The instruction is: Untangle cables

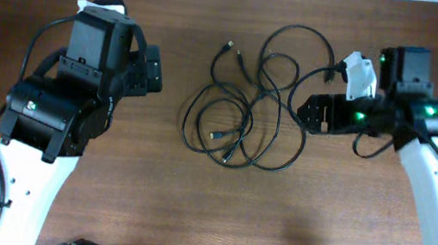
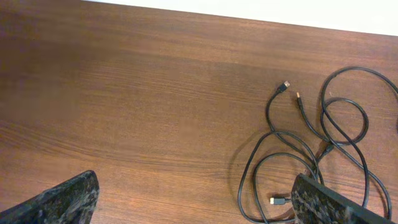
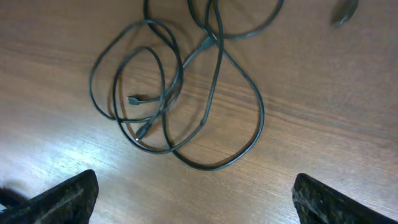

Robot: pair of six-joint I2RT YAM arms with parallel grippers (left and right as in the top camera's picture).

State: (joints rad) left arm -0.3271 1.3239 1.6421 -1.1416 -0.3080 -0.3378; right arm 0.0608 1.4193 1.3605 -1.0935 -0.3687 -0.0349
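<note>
Brown wooden table (image 1: 149, 182), seen from three cameras

Overhead: cables (image 1: 248, 102) lie in loose overlapping loops at the table's middle, between the two arms. Left gripper (image 1: 156, 68) sits left of the loops, well apart from them, and holds nothing. Right gripper (image 1: 303, 113) sits at the right edge of the loops with its jaws wide. One loop runs just beside its fingertips, but they are above it and do not touch it. Nothing is gripped.

Left wrist: left gripper (image 2: 196, 205) stands wide, with its two fingers (image 2: 62, 199) at the near corners of the frame and mostly bare wood between them. Cables (image 2: 323, 146) occupy the right side, partly passing behind the right-hand finger. Two plugs (image 2: 285, 85) lie side by side at the far end of the bundle, and a third lies near, just left of that finger. A white strip (image 2: 249, 9) borders the table's far edge.

Right wrist: right gripper (image 3: 196, 202) is likewise wide, its fingers (image 3: 336, 202) at the near corners with nothing between them. Cables (image 3: 208, 42) spread as several nested loops ahead of the jaws, clear of both fingers, and two plugs (image 3: 132, 99) rest inside the left loops. A blurred dark object at the far right cannot be identified
</note>
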